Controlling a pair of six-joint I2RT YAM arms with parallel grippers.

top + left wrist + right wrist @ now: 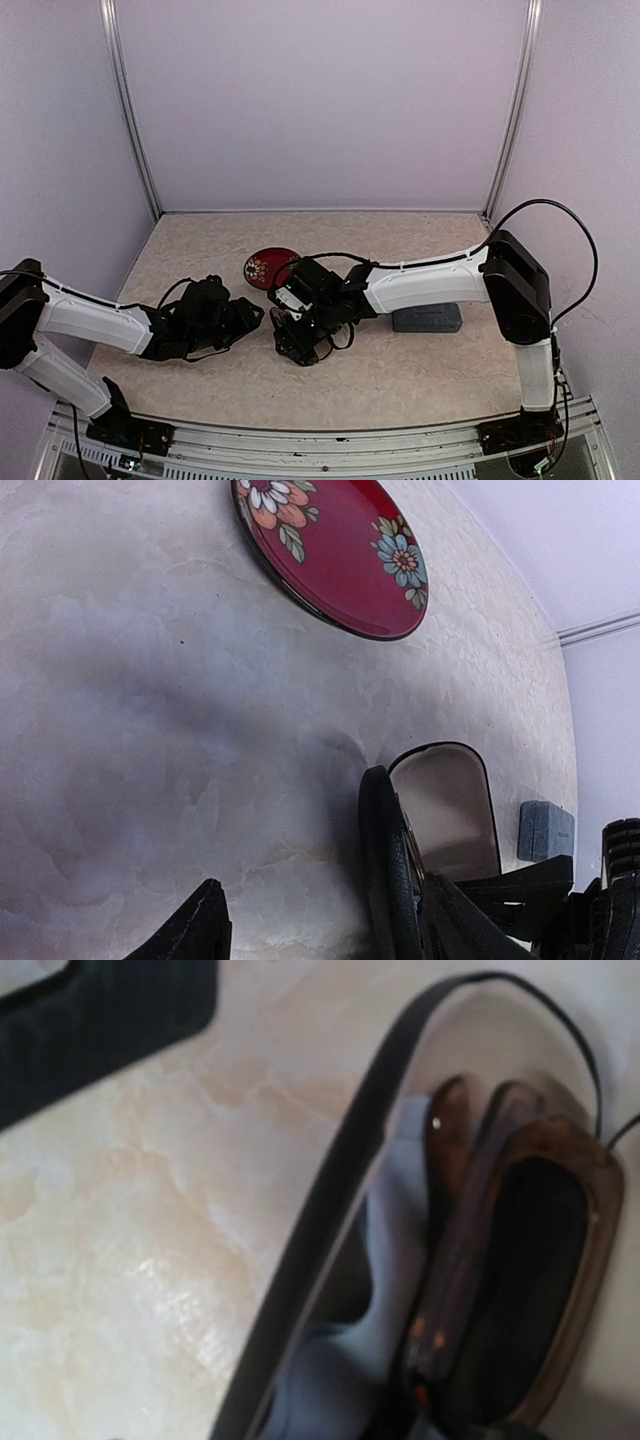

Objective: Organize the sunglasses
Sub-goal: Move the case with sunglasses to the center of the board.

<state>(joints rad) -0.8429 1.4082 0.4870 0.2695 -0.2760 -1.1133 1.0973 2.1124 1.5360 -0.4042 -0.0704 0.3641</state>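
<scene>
My left pincer point(320, 905) stands wide at the open black case point(382, 860). The case's thick, rounded rim rises between my 2 fingers point(190, 935). The finger on the side away from the case is clear of it; whether the other touches it I cannot tell. My right pincer point(300, 325) hangs directly over the same case, and it stands wide open.

Inside the case, the reddish-brown sunglasses point(520, 1260) lie folded. Their frame is glossy and translucent, their lens dark and oblong. They lie against a soft light-blue cloth point(395, 1240), which is bunched along the case's curved black wall. The lid's lining is pale and smooth.

Beyond the case, toward the back wall, is a round red plate point(330, 550), lacquer-shiny with painted flowers. Just beside the case on my right arm's side lies 1 oblong grey-blue case point(427, 318), closed and matte. A dark ribbed surface point(100, 1020) sits near the case's rim; I cannot identify it. All rest on a mottled beige table point(400, 380).
</scene>
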